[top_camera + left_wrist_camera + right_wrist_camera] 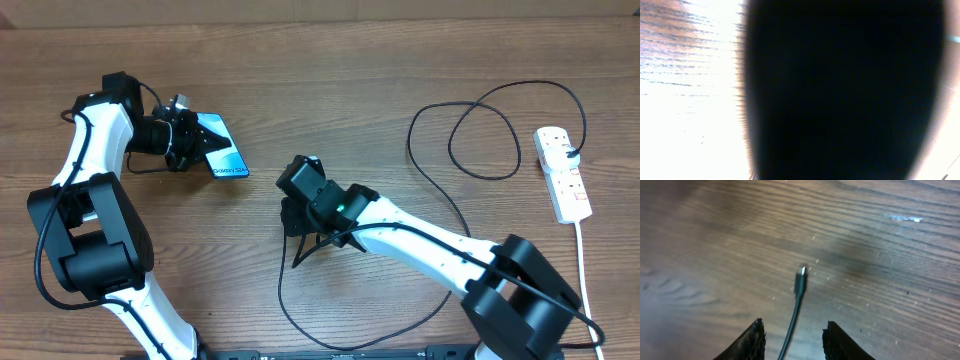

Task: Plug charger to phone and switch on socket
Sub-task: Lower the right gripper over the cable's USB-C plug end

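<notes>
Well, we are at the plugging-in step, and the two parts have not yet met. Our left gripper (198, 143) looks clamped on the left side of the phone (224, 148). The phone sits left of centre, screen up and angled, with its free end pointing right and near. Our right gripper (794, 335) hangs about the middle of the table (400, 50). Its jaws stand apart, and the charger (800, 282) runs up between them, not pinched as far as we can see. The connector tip lies just ahead of the fingertips (754, 339).

To do this well, we judge we should close on the cable just behind the tip, so that it cannot flop. Then we carry it left to the phone's free end, line it up square with that edge, and push straight in while the left gripper holds firm. The slack loop near us needs room to follow without catching on the arm. The socket (562, 172) lies at the far right, well apart, for afterwards.

Much is hidden. A dark shape (840, 90) fills nearly the whole left wrist view. It is perhaps the phone hard against the lens, but we cannot tell. The phone's port shows nowhere, and the socket's switches are too small to read. Blur leaves it unclear whether the tip rests on the wood or floats above it.
</notes>
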Tool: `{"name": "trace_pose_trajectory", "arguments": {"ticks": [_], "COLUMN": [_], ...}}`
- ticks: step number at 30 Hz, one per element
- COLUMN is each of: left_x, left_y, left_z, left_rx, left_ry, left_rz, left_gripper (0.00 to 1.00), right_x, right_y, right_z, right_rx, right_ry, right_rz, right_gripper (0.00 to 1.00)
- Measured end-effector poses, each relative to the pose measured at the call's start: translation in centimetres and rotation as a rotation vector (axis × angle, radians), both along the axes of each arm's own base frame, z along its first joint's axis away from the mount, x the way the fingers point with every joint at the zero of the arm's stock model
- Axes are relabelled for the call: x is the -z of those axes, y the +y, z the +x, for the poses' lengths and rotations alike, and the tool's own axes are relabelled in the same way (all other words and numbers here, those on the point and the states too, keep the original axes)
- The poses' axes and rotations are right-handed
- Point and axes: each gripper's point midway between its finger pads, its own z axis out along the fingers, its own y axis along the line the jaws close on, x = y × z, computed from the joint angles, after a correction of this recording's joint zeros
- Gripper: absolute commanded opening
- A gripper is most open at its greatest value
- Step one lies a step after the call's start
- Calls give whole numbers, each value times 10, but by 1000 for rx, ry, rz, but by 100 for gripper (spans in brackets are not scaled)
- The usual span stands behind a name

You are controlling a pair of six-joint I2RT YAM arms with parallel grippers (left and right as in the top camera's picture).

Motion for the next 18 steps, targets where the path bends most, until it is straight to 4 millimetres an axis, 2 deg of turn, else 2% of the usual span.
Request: {"name": "trace_pose_trajectory", "arguments": {"ticks": [6, 11, 18], "left_x": [-2, -2, -2], "left_y": [-11, -19, -21], "left_z": [-2, -2, -2], "left_rx": [47, 78, 85], "left_ry": [-22, -40, -44], "left_rz": [-9, -6, -7], "left_gripper": [4, 4, 4], "right_x": [12, 25, 52], "right_y": [6, 6, 12], "right_z": [1, -3, -5], "right_rx": [32, 49, 51], "right_ry": [-18, -2, 5], "right_rz": [-22, -44, -79], "right_gripper": [40, 38, 34]}}
